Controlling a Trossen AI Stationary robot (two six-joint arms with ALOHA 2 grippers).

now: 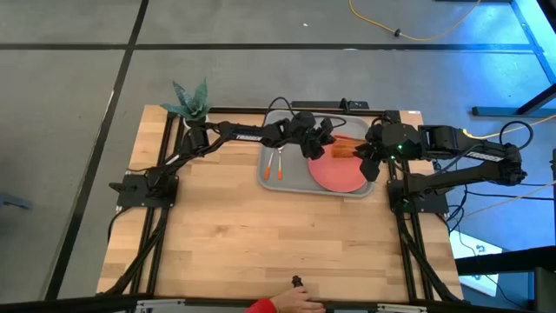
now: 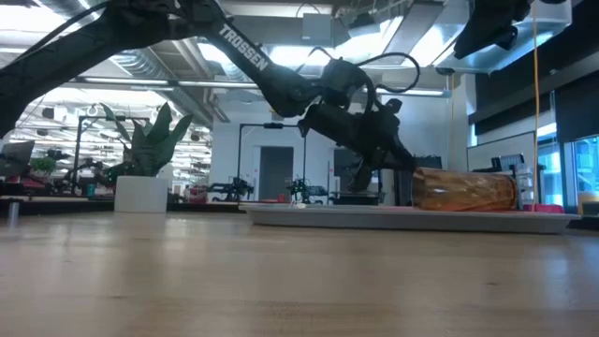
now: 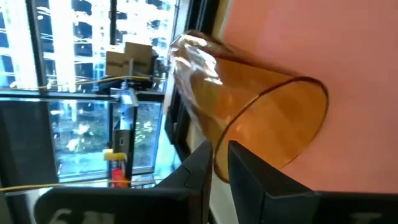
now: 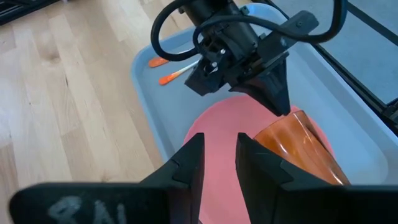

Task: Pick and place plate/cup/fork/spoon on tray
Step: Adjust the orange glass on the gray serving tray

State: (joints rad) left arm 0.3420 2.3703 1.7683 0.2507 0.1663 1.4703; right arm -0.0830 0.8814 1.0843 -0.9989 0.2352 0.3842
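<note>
The grey tray (image 1: 291,181) at the table's far side holds the pink plate (image 1: 340,174). On the plate the amber cup (image 1: 347,146) lies on its side, also visible in the low view (image 2: 463,190). My left gripper (image 3: 216,167) is shut on the cup's rim and reaches in from the tray's left (image 4: 281,102). The fork and spoon (image 1: 274,167), two orange-handled pieces that I cannot tell apart, lie side by side on the tray's left part. My right gripper (image 4: 217,155) hovers over the plate's right side, fingers slightly apart, with nothing between them. My left gripper holds the cup by the wall at its open rim (image 3: 216,149): one finger outside the wall, the other finger (image 3: 249,180) inside the mouth. The fingers come slanting down from the table's left. The cup lies on its side, its wall resting on the plate.
A white pot with a green plant (image 1: 193,106) stands at the table's far left corner. A person's hand (image 1: 287,303) shows at the near edge. Bare wood (image 1: 261,243) spreads between the tray and the near edge.
</note>
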